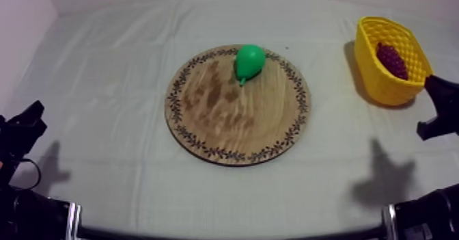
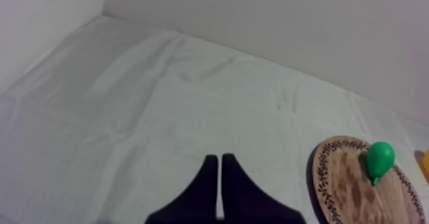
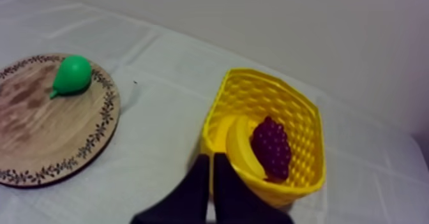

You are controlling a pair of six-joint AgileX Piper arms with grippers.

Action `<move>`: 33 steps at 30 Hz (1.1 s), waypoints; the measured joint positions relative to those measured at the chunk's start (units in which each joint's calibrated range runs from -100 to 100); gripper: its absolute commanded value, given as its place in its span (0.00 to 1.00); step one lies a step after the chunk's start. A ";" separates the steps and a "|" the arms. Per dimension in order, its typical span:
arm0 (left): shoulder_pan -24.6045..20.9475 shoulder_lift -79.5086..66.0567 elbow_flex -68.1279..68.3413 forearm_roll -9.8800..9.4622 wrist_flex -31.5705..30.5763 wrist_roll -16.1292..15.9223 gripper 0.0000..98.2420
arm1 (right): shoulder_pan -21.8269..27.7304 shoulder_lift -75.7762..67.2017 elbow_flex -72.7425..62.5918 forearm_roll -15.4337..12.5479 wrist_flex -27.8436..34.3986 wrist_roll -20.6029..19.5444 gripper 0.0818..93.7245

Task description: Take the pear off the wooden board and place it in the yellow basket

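Now: pear (image 1: 250,61) lies on its side on board (image 1: 225,116), near the far rim, thin end twd board centre. The basket (image 1: 374,68) is well apart at the right of the worktop (image 1: 102,65), w/ grapes (image 1: 391,59) & a banana (image 3: 237,143) already in it.

Handling, my guess: toy fruit, prob. hollow plastic, so light & stiff, not fragile. Skin looks smooth, so slippery. The round belly means it can roll, or squirt out if pinched off-centre. Best hold: across the widest part of the belly, from above, one finger each side of the long axis. The neck is narrower but tapers, so it's likelier to slip.

Both arms empty. The left pincer (image 2: 219,159) has fingers together over bare cloth, well apart from board. The right pincer (image 3: 209,159) also has fingers together, just by basket's near wall. It's nearer the basket, so prob. the arm for the job, and must spread first.

Hard to tell:
- Pear's underside & where it touches board are hidden.
- Banana is partly under grapes.
- Basket floor is mostly unseen.
- Board is cut off in both wrist views.
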 measured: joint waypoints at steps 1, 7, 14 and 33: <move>0.00 0.00 0.00 0.00 0.00 0.00 0.00 | -0.29 1.82 -2.09 0.53 0.12 -0.42 0.01; 0.00 0.00 0.00 0.00 0.00 0.00 0.00 | -3.53 14.13 -15.59 4.85 1.20 -3.73 0.01; 0.00 0.00 0.00 0.00 0.00 0.00 0.00 | -10.25 30.46 -36.18 9.99 10.84 -5.98 0.00; 0.00 0.00 0.00 0.00 0.00 0.00 0.00 | -24.54 62.27 -77.45 11.15 36.38 -14.09 0.00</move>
